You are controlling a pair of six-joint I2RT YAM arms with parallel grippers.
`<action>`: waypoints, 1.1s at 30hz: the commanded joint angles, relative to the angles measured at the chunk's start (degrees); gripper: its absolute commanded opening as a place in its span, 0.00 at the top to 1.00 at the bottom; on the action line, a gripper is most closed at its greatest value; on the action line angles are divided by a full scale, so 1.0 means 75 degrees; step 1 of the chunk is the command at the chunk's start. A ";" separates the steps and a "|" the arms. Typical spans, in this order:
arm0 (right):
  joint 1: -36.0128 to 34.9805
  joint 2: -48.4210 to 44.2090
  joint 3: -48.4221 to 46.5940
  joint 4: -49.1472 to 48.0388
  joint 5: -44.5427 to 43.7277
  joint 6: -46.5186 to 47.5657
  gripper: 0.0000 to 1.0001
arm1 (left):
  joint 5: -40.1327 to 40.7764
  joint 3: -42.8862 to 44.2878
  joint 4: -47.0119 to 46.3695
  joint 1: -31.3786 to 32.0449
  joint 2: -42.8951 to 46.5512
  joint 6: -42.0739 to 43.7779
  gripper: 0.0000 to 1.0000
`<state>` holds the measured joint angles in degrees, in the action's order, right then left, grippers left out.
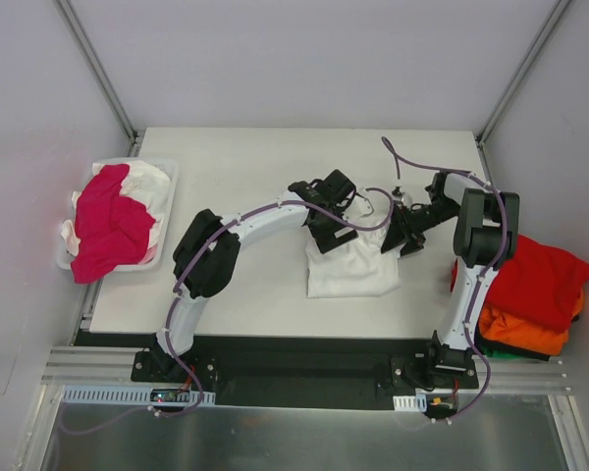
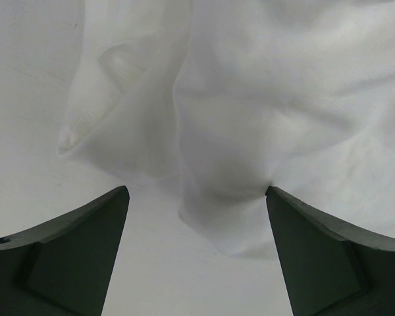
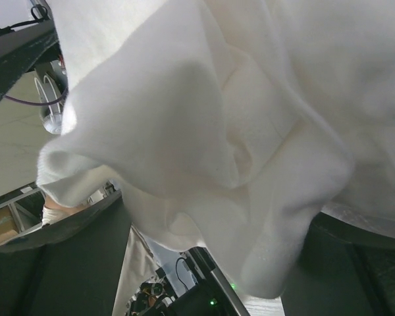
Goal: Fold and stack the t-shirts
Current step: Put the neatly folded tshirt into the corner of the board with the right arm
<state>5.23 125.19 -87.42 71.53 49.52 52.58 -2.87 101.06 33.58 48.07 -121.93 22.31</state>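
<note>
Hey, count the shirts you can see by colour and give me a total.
White shirts: 2, centre white shirt and binned white shirt
Magenta-pink shirt: 1, in the bin
Red shirt: 1
Orange shirt: 1, under the red
Dark shirt: 1, under the orange
Green shirt: 1, under the orange
Total: 7 showing; the bin may hide more.

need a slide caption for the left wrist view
Left tool open over the near edge of a rumpled white t-shirt lying on the table.
</note>
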 commanded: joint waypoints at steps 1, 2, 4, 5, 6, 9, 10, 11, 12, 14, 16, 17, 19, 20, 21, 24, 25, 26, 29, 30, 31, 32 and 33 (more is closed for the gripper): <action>-0.0054 -0.0378 0.0089 -0.0067 -0.0215 0.0022 0.21 | 0.0312 0.0085 0.0233 0.0071 0.0191 0.0178 0.14; -0.0053 -0.0414 0.0089 -0.0207 -0.0227 -0.0049 0.21 | 0.0325 0.0085 0.0233 0.0071 0.0202 0.0178 0.14; -0.0030 -0.0449 0.0077 -0.0349 -0.0100 -0.0318 0.21 | 0.0336 0.0096 0.0233 0.0071 0.0249 0.0143 0.14; -0.0030 -0.0472 0.0077 -0.0547 -0.0064 -0.0435 0.21 | 0.0336 0.0119 0.0233 0.0071 0.0261 0.0132 0.14; -0.0042 -0.0473 0.0077 -0.0618 -0.0040 -0.0587 0.21 | 0.0336 0.0131 0.0245 0.0071 0.0261 0.0131 0.14; -0.0030 -0.0554 0.0147 -0.0841 0.0089 -0.0974 0.21 | 0.0336 0.0120 0.0233 0.0059 0.0320 0.0120 0.14; -0.0030 -0.0624 0.0206 -0.0911 0.0310 -0.1196 0.21 | 0.0348 0.0096 0.0222 0.0059 0.0343 0.0120 0.15; -0.0030 -0.0660 0.0241 -0.1051 0.0428 -0.1302 0.21 | 0.0348 0.0073 0.0233 0.0059 0.0355 0.0120 0.14; -0.0030 -0.0672 0.0288 -0.1076 0.0580 -0.1384 0.21 | 0.0348 0.0073 0.0222 0.0059 0.0355 0.0120 0.14; -0.0030 -0.0730 0.0347 -0.1320 0.0850 -0.1713 0.21 | 0.0348 0.0073 0.0221 0.0059 0.0343 0.0096 0.14; -0.0030 -0.0754 0.0394 -0.1508 0.1060 -0.1935 0.21 | 0.0336 0.0061 0.0233 0.0059 0.0320 0.0085 0.15; -0.0042 -0.0766 0.0405 -0.1637 0.1131 -0.2122 0.21 | 0.0348 0.0061 0.0222 0.0059 0.0320 0.0073 0.15; -0.0065 -0.0742 0.0476 -0.1779 0.1331 -0.2263 0.21 | 0.0348 0.0073 0.0221 0.0059 0.0308 0.0085 0.15; -0.0077 -0.0731 0.0499 -0.1942 0.1413 -0.2450 0.21 | 0.0360 0.0073 0.0233 0.0047 0.0296 0.0096 0.15; -0.0123 -0.0719 0.0523 -0.1990 0.1471 -0.2498 0.21 | 0.0348 0.0073 0.0222 0.0047 0.0296 0.0096 0.14; -0.0229 -0.0660 0.0570 -0.2142 0.1437 -0.2615 0.21 | 0.0348 0.0085 0.0221 0.0024 0.0273 0.0120 0.15; -0.0252 -0.0649 0.0628 -0.2189 0.1402 -0.2627 0.21 | 0.0348 0.0085 0.0233 0.0012 0.0284 0.0120 0.15; -0.0264 -0.0648 0.0663 -0.2247 0.1378 -0.2639 0.21 | 0.0336 0.0061 0.0222 0.0012 0.0296 0.0120 0.15; -0.0323 -0.0637 0.0745 -0.2330 0.1320 -0.2651 0.21 | 0.0336 0.0014 0.0233 -0.0011 0.0308 0.0096 0.15; -0.0335 -0.0695 0.0815 -0.2399 0.1308 -0.2662 0.21 | 0.0348 -0.0009 0.0222 -0.0011 0.0320 0.0108 0.15; -0.0346 -0.0719 0.0851 -0.2481 0.1320 -0.2721 0.21 | 0.0348 -0.0032 0.0221 -0.0011 0.0331 0.0096 0.15; -0.0370 -0.0719 0.0874 -0.2471 0.1296 -0.2698 0.21 | 0.0348 -0.0044 0.0233 -0.0011 0.0343 0.0096 0.15; -0.0393 -0.0719 0.0886 -0.2471 0.1273 -0.2686 0.21 | 0.0348 -0.0068 0.0233 -0.0011 0.0332 0.0085 0.15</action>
<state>3.11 122.54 -81.52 53.80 56.90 33.06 -0.97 100.99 33.80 48.01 -121.93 22.94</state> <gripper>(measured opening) 0.792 0.852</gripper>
